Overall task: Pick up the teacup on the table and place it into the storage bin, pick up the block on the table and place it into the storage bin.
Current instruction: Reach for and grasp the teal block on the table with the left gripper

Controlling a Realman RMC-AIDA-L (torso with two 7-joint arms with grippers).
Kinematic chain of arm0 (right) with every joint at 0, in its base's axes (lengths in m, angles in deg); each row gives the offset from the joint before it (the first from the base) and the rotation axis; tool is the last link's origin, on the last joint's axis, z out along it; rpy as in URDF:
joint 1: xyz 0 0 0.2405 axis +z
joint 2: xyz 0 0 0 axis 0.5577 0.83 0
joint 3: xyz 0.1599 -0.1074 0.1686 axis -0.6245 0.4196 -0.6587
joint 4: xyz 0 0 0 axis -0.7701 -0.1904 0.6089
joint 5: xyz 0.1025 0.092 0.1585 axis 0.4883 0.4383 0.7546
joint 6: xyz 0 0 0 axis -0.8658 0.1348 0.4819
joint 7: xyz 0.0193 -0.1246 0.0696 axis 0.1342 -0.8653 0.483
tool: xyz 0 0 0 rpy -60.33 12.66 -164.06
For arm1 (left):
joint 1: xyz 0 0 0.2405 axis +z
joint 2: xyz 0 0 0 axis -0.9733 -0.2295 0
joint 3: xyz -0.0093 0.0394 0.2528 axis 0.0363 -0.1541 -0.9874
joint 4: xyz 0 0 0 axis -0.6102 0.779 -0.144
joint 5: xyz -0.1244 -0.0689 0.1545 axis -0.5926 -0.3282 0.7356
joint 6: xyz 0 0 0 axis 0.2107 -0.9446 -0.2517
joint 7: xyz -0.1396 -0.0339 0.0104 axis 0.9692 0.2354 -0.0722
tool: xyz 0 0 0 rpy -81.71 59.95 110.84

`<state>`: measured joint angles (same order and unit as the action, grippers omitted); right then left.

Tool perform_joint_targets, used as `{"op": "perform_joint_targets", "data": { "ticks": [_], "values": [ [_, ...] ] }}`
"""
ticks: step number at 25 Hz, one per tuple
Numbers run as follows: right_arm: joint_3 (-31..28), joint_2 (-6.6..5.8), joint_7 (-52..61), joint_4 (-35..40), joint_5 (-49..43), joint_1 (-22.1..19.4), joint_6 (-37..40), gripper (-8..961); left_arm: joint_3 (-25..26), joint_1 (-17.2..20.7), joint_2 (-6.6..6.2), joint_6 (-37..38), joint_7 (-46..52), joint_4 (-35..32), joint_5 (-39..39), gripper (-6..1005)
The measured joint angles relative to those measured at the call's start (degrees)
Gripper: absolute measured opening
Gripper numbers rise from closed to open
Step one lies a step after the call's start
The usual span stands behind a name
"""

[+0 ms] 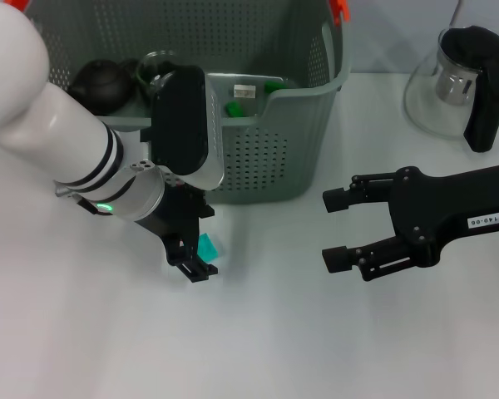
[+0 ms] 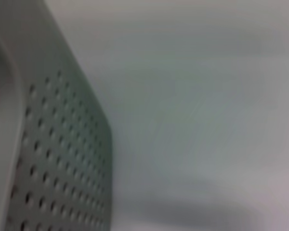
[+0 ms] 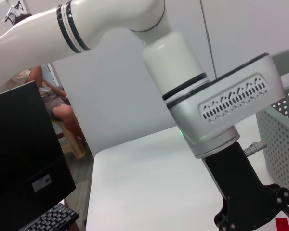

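The small teal-green block [image 1: 209, 246] is lying on the white table [image 1: 266, 332], just in front of the storage bin's near wall. The left gripper [image 1: 198, 253] is reaching down around it, black fingers on either side, one fingertip [image 1: 201, 272] lying on the table just beside the block; whether the fingers are pressing on the block I cannot tell.

The large grey-green perforated plastic storage bin [image 1: 258, 158] is standing at the far side of the table, with an orange handle clip [image 1: 339, 8] at its upper right corner. Inside it a dark round teacup [image 1: 100, 83] is sitting by the left wall, next to a clear glass item [image 1: 154, 68] and some green pieces [image 1: 233, 109] near the middle. The left wrist view is showing only the bin's perforated wall [image 2: 62, 159] beside bare table surface.

The right gripper [image 1: 339, 229] is hovering over the table to the right of the bin, well apart from the block, its two black fingers spread wide and holding nothing. Behind it, at the far right, a clear glass teapot with a black handle [image 1: 457, 79] is standing on the table.
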<state>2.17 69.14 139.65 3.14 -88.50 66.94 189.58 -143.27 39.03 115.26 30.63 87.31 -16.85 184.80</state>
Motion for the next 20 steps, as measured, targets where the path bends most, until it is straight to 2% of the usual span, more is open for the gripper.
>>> {"op": "perform_joint_targets", "data": {
  "ticks": [10,20],
  "values": [
    [0.0,0.0,-0.9,-1.3,-0.6,0.0,-0.4,927,-3.4,-1.1,0.0,-2.7,4.6,1.7,3.5,833],
    [0.0,-0.02,-2.2,-2.4,-0.6,0.1,-0.5,927,-5.3,-1.3,0.15,-2.8,5.2,1.8,3.4,830]
  ]
}}
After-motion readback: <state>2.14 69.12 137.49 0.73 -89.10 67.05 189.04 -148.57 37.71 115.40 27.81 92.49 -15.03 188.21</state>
